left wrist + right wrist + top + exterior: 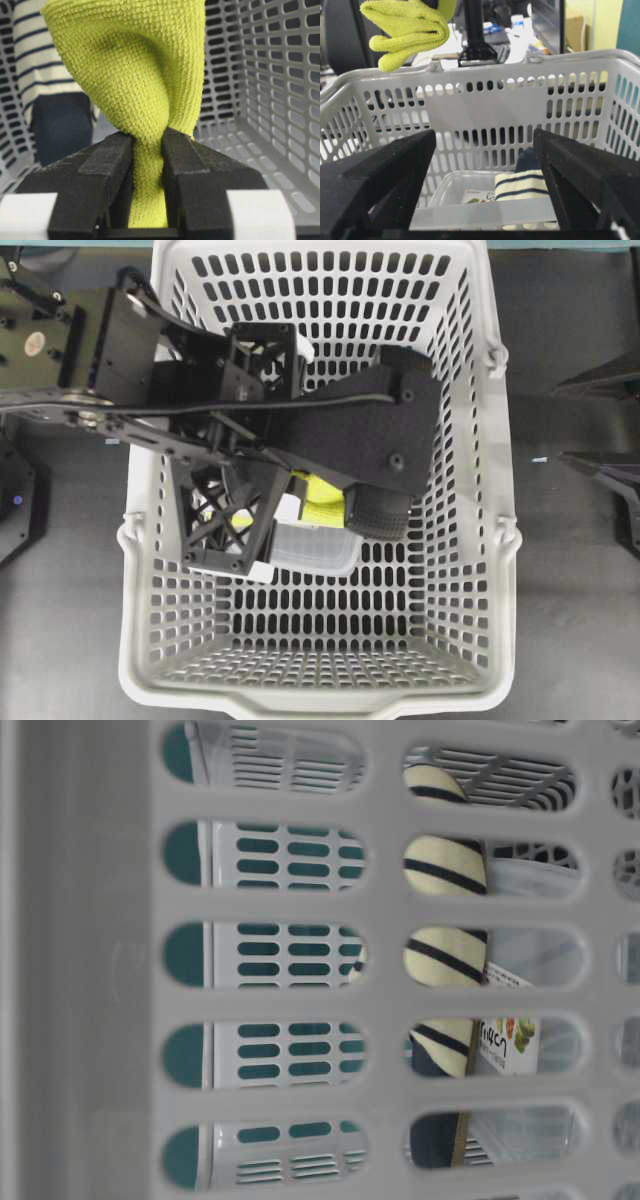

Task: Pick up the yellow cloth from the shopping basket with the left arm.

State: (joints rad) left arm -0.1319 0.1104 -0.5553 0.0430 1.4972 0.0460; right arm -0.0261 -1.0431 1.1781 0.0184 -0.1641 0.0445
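Note:
My left gripper (147,142) is shut on the yellow cloth (135,65); a bunched fold is pinched between its black fingers (105,160) and the rest spreads out beyond them. From overhead, the left arm reaches across the shopping basket (500,540), and only a patch of the yellow cloth (322,498) shows under it. In the right wrist view the yellow cloth (410,30) hangs above the shopping basket's far rim (485,67). My right gripper (485,165) stands open outside the basket's right side, with nothing in it.
A cream-and-navy striped slipper (520,185) and a clear plastic box (465,190) lie on the basket floor. Both show through the slots at table level: the slipper (445,950) and the box (510,1040). Dark table (570,590) surrounds the basket.

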